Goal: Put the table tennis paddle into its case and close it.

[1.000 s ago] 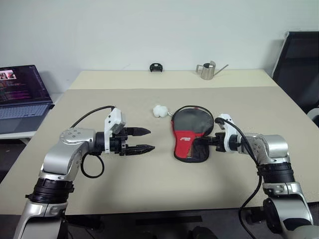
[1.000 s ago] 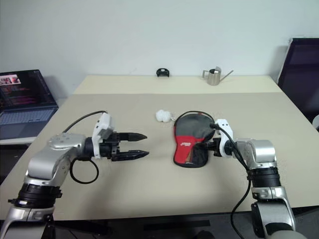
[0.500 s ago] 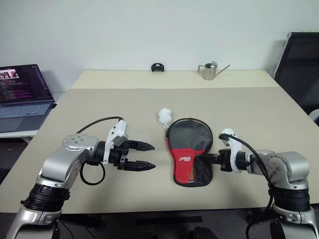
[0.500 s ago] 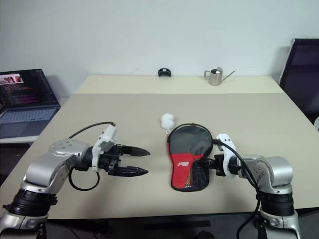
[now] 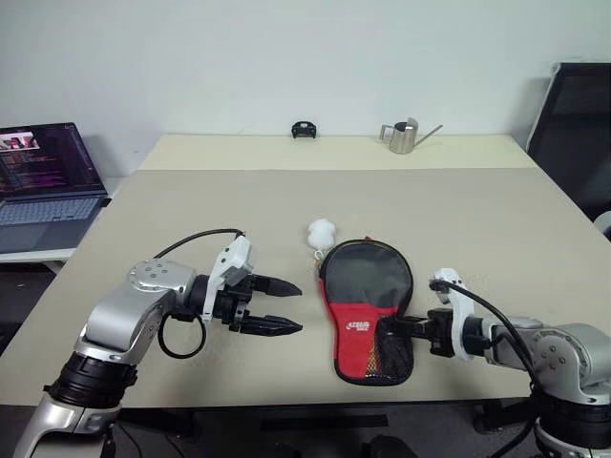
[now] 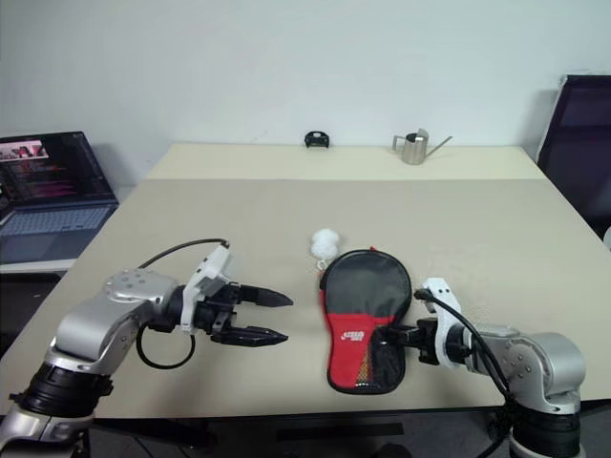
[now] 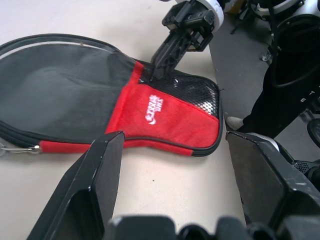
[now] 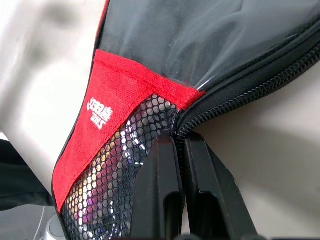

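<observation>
The case (image 5: 366, 305), a black pouch with a red panel, white logo and mesh pocket, lies flat on the tan table (image 5: 496, 219), narrow end toward the near edge. My right gripper (image 5: 391, 325) is shut on the case's zipped edge beside the mesh pocket; its closed fingers (image 8: 167, 170) pinch the zipper seam. My left gripper (image 5: 298, 309) hovers open a little left of the case, pointing at it, with nothing between its fingers (image 7: 95, 185). The paddle is hidden from view.
A small white ball (image 5: 321, 231) rests just beyond the case's round end. A metal watering can (image 5: 399, 136) and a small black object (image 5: 304, 129) stand at the far edge. A laptop (image 5: 43, 176) sits off to the left, a dark chair (image 5: 573, 124) to the right.
The head view has barely shifted. My right gripper has drawn back toward the near edge, dragging the case and the ball with it. The left gripper has stayed open and eased back slightly.
</observation>
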Controlling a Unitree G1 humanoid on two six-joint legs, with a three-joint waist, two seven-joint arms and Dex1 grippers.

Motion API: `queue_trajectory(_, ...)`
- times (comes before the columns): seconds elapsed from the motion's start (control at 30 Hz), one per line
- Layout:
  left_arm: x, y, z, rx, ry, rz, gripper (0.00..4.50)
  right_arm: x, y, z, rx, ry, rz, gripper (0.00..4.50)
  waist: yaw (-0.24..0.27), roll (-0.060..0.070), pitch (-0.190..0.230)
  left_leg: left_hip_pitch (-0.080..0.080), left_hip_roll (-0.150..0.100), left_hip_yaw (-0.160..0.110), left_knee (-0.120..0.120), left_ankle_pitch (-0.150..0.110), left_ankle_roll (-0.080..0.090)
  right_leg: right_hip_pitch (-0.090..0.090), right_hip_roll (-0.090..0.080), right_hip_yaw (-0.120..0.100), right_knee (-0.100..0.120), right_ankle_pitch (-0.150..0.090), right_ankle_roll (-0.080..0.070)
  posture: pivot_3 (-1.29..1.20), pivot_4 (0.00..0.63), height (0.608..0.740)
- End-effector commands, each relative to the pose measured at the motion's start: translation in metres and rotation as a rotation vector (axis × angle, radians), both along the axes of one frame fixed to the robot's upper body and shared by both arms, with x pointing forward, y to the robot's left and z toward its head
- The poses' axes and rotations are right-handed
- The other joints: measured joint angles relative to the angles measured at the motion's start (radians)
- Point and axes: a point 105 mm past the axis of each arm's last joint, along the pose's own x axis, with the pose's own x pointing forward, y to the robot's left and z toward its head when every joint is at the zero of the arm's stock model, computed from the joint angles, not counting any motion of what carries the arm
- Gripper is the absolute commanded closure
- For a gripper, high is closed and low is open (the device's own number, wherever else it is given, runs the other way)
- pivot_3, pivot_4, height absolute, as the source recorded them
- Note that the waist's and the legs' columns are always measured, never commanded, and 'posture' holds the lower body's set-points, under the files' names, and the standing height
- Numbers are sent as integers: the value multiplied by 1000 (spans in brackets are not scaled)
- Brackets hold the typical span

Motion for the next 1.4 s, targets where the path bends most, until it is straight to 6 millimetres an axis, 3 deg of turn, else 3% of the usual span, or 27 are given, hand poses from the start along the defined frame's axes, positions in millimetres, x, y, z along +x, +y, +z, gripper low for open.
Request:
queue_trajectory(0.03,-4,-3,10,-4,-36,-43,961,-7,-4,6,-2,-22,9,4488,1,0,0,0,0,0,0,0,0,0,0,0,0,0,0,0,150,740)
queue_trajectory(0.63,-2,-5,10,-1,-44,-50,961,-12,-16,-5,-39,33,-49,4488,7,0,0,0,0,-1,0,0,0,1,0,-1,-2,0,0,0,150,740)
queue_trajectory(0.77,-2,-5,8,-4,-43,-46,961,-14,-26,-9,-61,38,-99,3468,7,0,0,0,0,-1,0,0,0,2,0,-1,-2,0,0,0,150,740)
queue_trajectory(1.1,-3,-7,7,-18,-44,-42,961,-30,-46,-4,-46,22,-157,191,16,-2,-1,0,0,-2,0,0,0,4,0,-1,-3,0,0,0,150,740)
queue_trajectory(1.4,9,-7,12,-48,-78,5,961,-27,-40,33,-46,-152,-58,51,7,-1,-1,1,0,-2,0,0,1,4,1,-1,-3,0,0,0,150,740)
